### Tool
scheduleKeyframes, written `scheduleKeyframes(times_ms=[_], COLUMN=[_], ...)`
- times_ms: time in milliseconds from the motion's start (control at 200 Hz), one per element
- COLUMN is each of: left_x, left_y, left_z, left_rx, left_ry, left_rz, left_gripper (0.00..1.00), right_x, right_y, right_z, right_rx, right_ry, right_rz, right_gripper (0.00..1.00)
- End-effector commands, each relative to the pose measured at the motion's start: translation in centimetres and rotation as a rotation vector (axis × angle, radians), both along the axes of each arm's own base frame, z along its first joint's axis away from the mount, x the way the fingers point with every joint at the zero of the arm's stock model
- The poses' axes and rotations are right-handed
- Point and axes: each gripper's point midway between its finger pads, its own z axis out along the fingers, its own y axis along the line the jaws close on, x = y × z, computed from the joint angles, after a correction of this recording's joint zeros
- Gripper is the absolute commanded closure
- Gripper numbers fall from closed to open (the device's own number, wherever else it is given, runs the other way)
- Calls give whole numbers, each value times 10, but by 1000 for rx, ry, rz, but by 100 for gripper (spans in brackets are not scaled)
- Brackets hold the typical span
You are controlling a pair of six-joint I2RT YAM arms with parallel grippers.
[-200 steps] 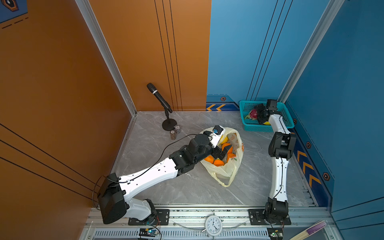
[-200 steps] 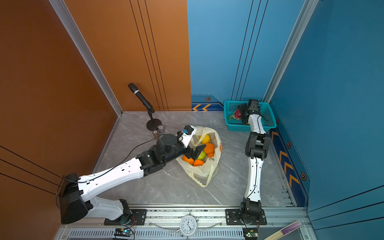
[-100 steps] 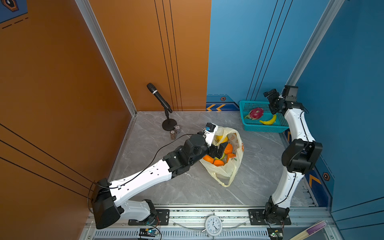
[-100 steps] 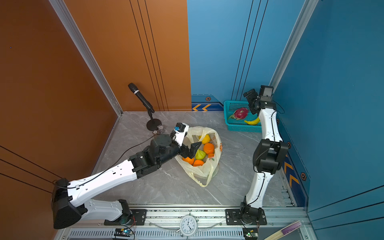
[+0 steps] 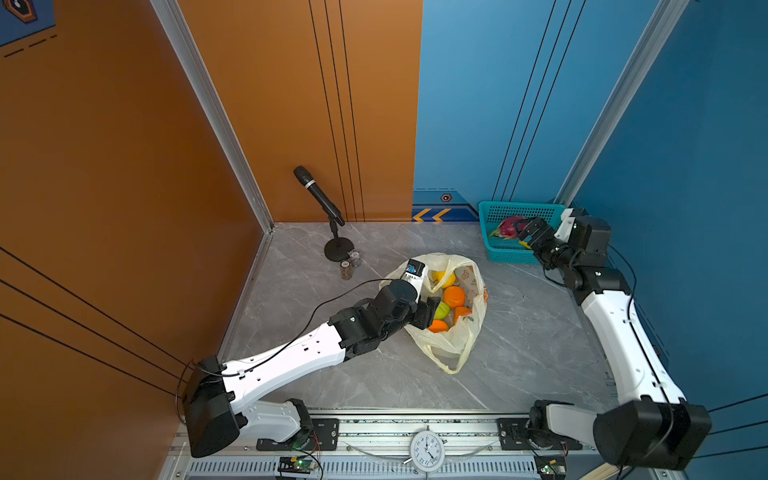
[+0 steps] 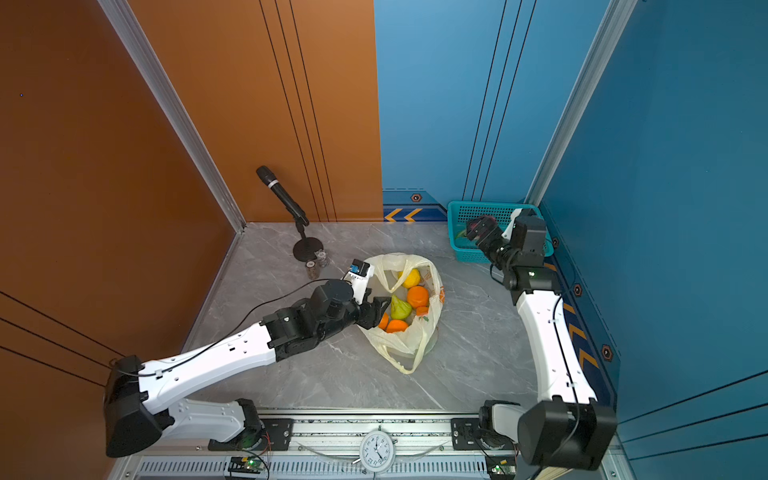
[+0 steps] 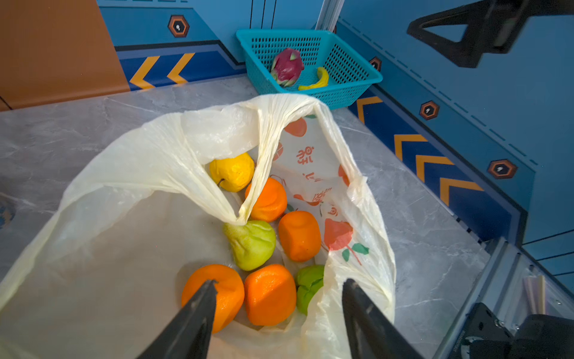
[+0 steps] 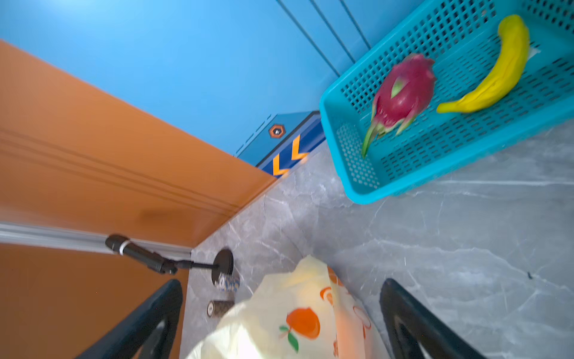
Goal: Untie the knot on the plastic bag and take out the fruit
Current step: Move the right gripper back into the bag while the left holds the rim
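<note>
Marble floor (image 5: 519, 332) bare around plastic bag (image 5: 451, 347); left fingers (image 7: 192, 320) part-spread, empty, above its oranges (image 7: 270, 293); right fingers (image 8: 413, 320) wide, empty, near basket (image 5: 509, 254).

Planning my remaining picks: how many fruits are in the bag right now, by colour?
orange fruit: 4
green fruit: 2
yellow fruit: 1
Total in the bag: 7
</note>
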Motion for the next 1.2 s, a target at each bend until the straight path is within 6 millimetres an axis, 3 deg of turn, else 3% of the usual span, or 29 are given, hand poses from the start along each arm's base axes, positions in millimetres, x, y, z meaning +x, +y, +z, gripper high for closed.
scheduleKeyframes(times_ms=[0, 150, 325, 571, 601, 681, 926, 1076, 1191], left_x=[2, 14, 28, 7, -3, -14, 1, 26, 43], left_y=[8, 9, 12, 20, 25, 20, 29, 23, 23], left_z=[-34, -65, -93, -149, -165, -176, -165, -144, -141], left_rx=[103, 207, 288, 306, 319, 299, 300, 239, 231], left_ry=[80, 152, 190, 315, 340, 345, 273, 219, 218], left_rz=[40, 61, 101, 108, 97, 56, 117, 150, 189], left_gripper=[40, 44, 48, 53, 53, 52, 35, 31, 30], right_x=[-29, -71, -108, -132, -135, -141, -166, -177, -179], right_y=[17, 49, 73, 106, 109, 119, 144, 152, 152], right_z=[-10, -27, -72, -141, -148, -164, -198, -209, -211], right_rx=[-85, -168, -312, -437, -463, -523, -642, -680, -682], right_ry=[-2, 25, 133, 284, 289, 301, 318, 317, 320], right_rz=[52, 158, 237, 349, 355, 376, 471, 500, 496], right_gripper=[0, 0, 0, 0, 0, 0, 4, 6, 5])
